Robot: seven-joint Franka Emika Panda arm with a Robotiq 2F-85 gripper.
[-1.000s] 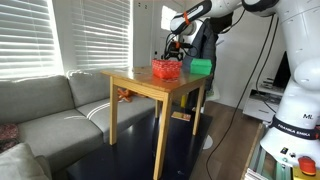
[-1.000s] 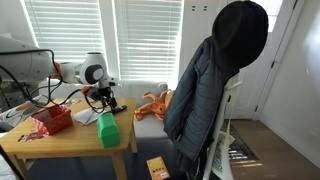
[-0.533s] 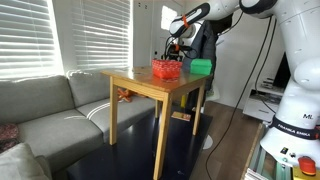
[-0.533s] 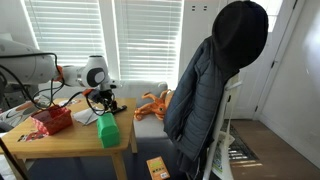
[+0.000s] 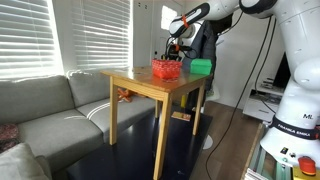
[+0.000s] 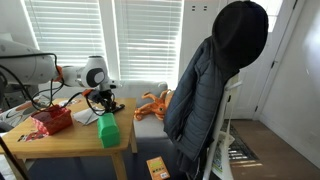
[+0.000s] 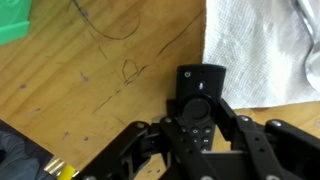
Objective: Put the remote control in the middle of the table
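Black and angular, the tool [image 7: 200, 125] enters from the bottom of the wrist view. Its 2 fingers [image 7: 150, 140] are drawn in against the long sides of the remote control [image 7: 200, 85], gripping its lower half. The remote control is a slim, flat, matte black oblong with rounded corners. It has a raised round button ring and a small bluish key above that. Its tiny markings are too blurred to read. Black on black hides the exact contact line, and whether the underside touches the wood cannot be told.

Below it lies the tabletop [image 7: 90, 90], light-brown wood with visible grain and thin dark looping scratches or scribbles. Just right of the remote control's far end lies a white cloth [image 7: 260, 45], soft and finely textured, with a straight near edge. A corner of the green box [image 7: 12, 20] shows at the far left.

In both exterior views the tool [image 5: 172, 48] [image 6: 105, 100] hangs low over one end of the tabletop [image 5: 140, 82] [image 6: 70, 148], so the remote control is at that end rather than the middle. The red basket [image 5: 166, 69] [image 6: 52, 120], an open mesh, stands near it. The green box [image 5: 201, 67] [image 6: 107, 130] is a small chest with a domed lid. In an exterior view a dark padded jacket [image 6: 205, 90] hangs on a coat stand on the right.
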